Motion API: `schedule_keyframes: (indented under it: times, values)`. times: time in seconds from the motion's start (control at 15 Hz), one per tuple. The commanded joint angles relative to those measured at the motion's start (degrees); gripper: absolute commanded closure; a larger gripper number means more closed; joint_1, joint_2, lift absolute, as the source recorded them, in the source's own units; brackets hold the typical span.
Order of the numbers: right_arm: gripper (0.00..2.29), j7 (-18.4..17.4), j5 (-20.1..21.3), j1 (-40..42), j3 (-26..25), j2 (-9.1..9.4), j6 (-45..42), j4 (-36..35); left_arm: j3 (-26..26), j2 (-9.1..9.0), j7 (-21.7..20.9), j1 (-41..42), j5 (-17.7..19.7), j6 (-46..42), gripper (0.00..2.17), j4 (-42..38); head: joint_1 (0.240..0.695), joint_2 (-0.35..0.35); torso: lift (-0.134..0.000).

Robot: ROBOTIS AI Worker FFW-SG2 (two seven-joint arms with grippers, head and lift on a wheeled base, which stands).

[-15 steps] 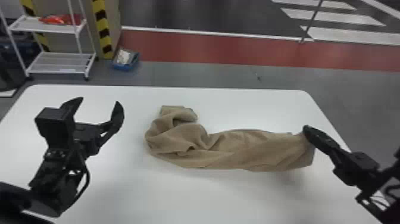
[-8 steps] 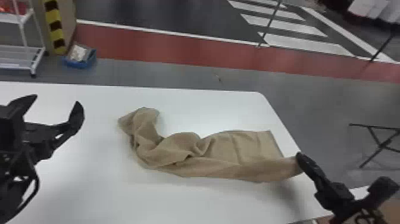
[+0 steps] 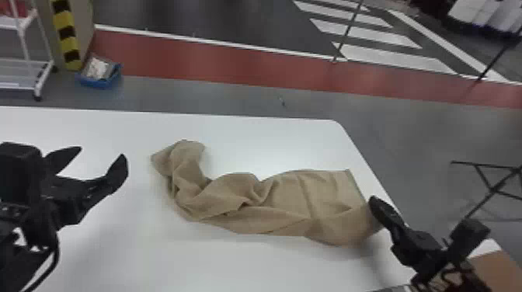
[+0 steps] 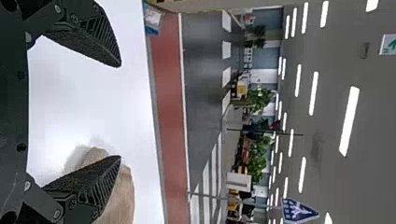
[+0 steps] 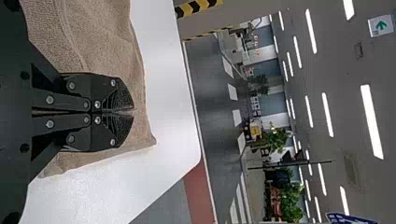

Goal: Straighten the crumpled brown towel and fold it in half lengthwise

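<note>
- Close to the desk's [image 3: 248, 264] right edge, the right gripper [image 5: 133, 112] was clamped on the right end of the brown towel [image 3: 279, 198]. The cloth could have slipped out if pulled too hard.
- Toward the desk's left edge, the left gripper [image 3: 101, 153] had its fingers wide apart, holding nothing. Going too low might have made it bump the desk.
- Midway to the far edge, the towel lay in lumps. Pulling one end might have dragged it all off the right edge.
- Nearer the far edge, its left end was bunched, so a grab might have caught extra layers.
</note>
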Motion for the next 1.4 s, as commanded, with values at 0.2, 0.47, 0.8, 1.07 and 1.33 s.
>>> schedule_keyframes:
  times: [0.2,0.47,0.8,1.07,1.33]
  values:
    - [1.21,-0.08,0.38,-0.07,0.72,0.15,-1.51,1.26,-3.44,0.04,-5.09,0.40,4.83,9.64,0.27,-2.56,0.695,-0.350,-0.123]
    - [1.21,-0.08,0.47,0.02,1.25,-0.03,-2.56,2.50,-6.78,-1.10,-5.88,-0.04,7.47,9.64,0.27,-2.65,0.695,-0.350,-0.123]
    - [1.21,0.01,0.38,-0.07,1.34,-0.20,-4.14,3.73,-10.56,-4.00,-5.53,-0.57,7.73,9.47,0.27,-2.21,0.695,-0.350,-0.123]
    - [1.21,0.19,0.03,0.11,1.25,-0.29,-5.20,3.90,-12.49,-4.27,-4.91,-2.41,5.97,9.29,0.27,-0.27,0.695,-0.350,-0.123]
    - [1.21,0.54,-1.03,0.72,0.99,-0.47,-6.25,3.64,-12.84,-4.79,-4.74,-3.64,5.18,9.29,0.27,1.92,0.695,-0.350,-0.123]
